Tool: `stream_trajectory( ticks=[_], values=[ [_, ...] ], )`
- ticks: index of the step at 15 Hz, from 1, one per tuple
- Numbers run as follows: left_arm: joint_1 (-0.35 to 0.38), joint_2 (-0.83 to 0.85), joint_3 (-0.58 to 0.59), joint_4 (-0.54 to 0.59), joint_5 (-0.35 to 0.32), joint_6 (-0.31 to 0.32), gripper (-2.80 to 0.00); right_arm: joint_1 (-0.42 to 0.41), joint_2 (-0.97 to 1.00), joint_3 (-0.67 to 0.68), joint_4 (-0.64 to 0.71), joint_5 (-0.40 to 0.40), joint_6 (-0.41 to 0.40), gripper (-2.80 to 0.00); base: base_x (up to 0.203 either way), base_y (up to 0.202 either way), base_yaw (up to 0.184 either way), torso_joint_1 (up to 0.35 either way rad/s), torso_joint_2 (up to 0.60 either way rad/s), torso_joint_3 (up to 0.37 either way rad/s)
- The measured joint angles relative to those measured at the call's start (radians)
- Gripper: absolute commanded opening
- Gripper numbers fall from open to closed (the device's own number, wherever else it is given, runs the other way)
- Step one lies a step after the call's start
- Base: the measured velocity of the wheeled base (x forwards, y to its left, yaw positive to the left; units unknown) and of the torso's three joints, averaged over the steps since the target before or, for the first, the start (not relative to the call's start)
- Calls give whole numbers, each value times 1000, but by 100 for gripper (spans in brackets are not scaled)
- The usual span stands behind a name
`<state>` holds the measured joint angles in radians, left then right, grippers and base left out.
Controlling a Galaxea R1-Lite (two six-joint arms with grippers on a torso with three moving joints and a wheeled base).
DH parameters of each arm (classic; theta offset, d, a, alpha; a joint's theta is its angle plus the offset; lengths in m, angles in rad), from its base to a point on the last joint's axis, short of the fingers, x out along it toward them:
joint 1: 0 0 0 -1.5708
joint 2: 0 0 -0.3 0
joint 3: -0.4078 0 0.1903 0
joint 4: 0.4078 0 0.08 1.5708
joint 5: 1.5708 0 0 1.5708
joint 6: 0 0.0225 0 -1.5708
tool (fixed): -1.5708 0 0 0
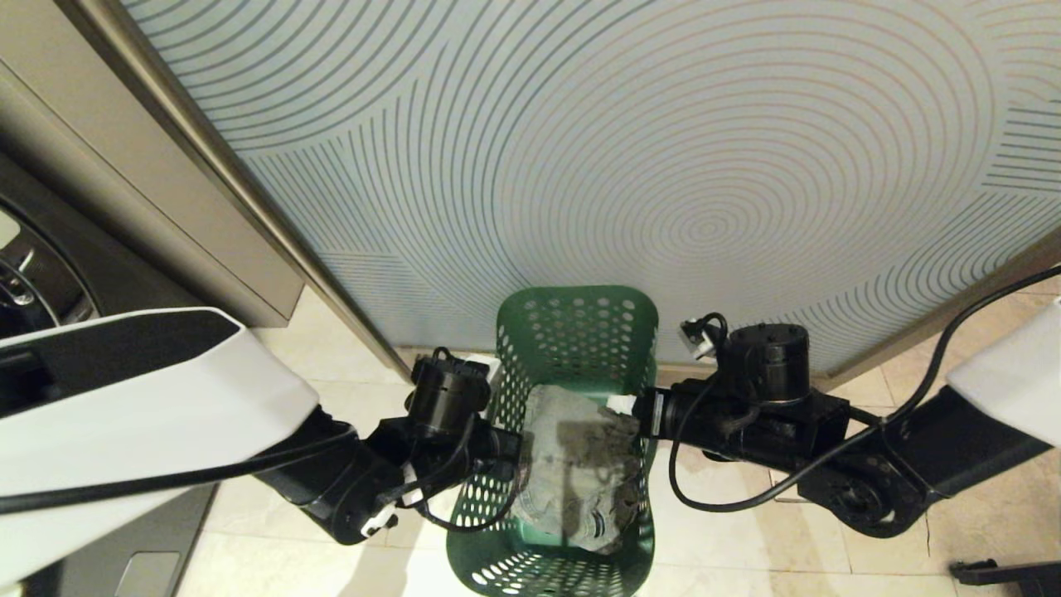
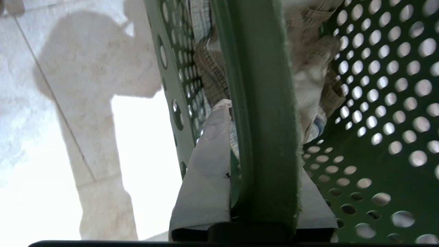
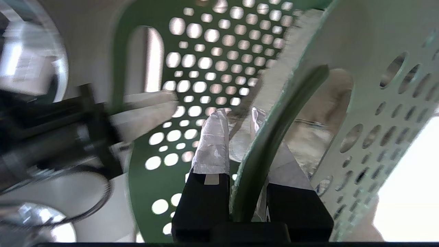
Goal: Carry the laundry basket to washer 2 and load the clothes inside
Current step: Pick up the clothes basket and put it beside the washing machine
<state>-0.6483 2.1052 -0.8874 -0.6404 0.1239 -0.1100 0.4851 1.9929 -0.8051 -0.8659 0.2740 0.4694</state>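
Far left of head view: dark grey front-loading washer (image 1: pixel 33 282) with chrome-rimmed round door, partly visible behind white arm shell; no label, number or brand legible on it. No readable writing anywhere in view.

Left gripper (image 1: pixel 507 445): closed narrow on the left rim of the green perforated plastic laundry basket (image 1: pixel 572 332). Confirmed in left wrist view: white-padded fingers (image 2: pixel 205 171) clamped either side of the basket rim (image 2: pixel 264 137).

Centre: laundry basket positioned on pale tiled floor (image 1: pixel 273 547), between the 2 arms, just in front of a grey-blue panel with concentric-ring pattern (image 1: pixel 663 166). Crumpled light grey-beige denim garment (image 1: pixel 580 473) lying inside the basket; also visible in left wrist view (image 2: pixel 308 79) against the perforated wall.

Right gripper (image 1: pixel 626 406): closed narrow on the right rim of the basket. Confirmed in right wrist view: 2 white-padded fingers (image 3: pixel 212 144) pinching the rim edge (image 3: pixel 267 154), next to an oval cut-out handle (image 3: pixel 322 113).

Right: black cable (image 1: pixel 937 365) looping from right arm.
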Motion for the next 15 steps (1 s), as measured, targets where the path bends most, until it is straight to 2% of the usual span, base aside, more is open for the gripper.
stream_trajectory(
  ticks=[7,10,15],
  values=[
    [10,-117,43,18,-33,-11,-280,34,-172,-45,314,-39,-16,-280,0,0,0,0,0,0],
    [14,-139,75,14,-48,-42,-280,59,-187,-61,321,-60,-16,-280,0,0,0,0,0,0],
    [10,-158,129,12,-50,-45,-280,94,-193,-61,322,-107,-15,-280,0,0,0,2,3,62]
  ],
)
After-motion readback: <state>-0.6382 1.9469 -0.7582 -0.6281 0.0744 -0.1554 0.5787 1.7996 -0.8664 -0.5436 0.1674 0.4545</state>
